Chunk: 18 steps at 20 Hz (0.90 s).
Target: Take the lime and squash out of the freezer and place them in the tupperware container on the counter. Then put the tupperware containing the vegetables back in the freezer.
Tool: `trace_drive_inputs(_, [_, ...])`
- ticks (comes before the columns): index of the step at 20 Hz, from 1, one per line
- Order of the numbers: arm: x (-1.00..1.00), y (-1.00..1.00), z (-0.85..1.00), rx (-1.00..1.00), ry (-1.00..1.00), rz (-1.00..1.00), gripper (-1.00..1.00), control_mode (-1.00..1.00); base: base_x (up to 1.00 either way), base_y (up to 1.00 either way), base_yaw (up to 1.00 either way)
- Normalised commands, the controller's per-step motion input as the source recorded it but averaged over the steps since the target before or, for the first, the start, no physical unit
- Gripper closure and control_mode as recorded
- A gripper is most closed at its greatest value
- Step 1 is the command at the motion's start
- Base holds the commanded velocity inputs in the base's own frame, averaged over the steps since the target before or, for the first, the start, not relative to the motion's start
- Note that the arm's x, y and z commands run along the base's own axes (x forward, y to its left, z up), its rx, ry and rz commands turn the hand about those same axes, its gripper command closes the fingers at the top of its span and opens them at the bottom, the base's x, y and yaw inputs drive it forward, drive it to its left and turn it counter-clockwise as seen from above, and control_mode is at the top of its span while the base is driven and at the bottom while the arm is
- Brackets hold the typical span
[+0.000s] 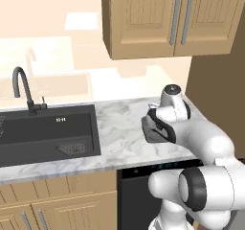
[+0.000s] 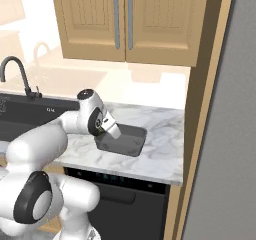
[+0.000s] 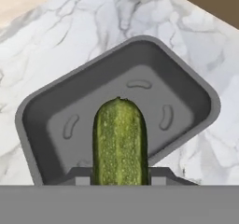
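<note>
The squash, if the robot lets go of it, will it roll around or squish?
The squash looks firm, since it keeps its shape between the hand's fingers. Its rounded, long body could roll sideways a little. It hangs over the tupperware container, whose raised rim would probably stop it.

The squash (image 3: pixel 120 141) is mottled green with pale speckles. The tupperware container (image 3: pixel 42 111) at its twelve o'clock is plain dark grey. The counter (image 3: pixel 93 22) is white marble with grey veins, above tan wooden cabinets (image 1: pixel 57 200). The sink (image 1: pixel 48 128) is black.
</note>
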Motion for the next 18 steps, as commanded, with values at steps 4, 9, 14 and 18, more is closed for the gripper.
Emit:
trace_drive_inputs(4, [0.23, -0.14, -0.53, 0.03, -0.01, -0.08, 1.00, -1.00, 0.00, 0.00, 0.00])
trace_drive_inputs(9, [0.37, -0.04, -0.49, 0.00, -0.09, 0.00, 1.00, -1.00, 0.00, 0.00, 0.00])
trace_drive_inputs(14, [0.41, -0.05, -0.32, 0.00, -0.01, 0.00, 1.00, -1.00, 0.00, 0.00, 0.00])
trace_drive_inputs(18, [0.41, 0.00, -0.12, 0.00, 0.00, 0.00, 1.00, -1.00, 0.00, 0.00, 0.00])
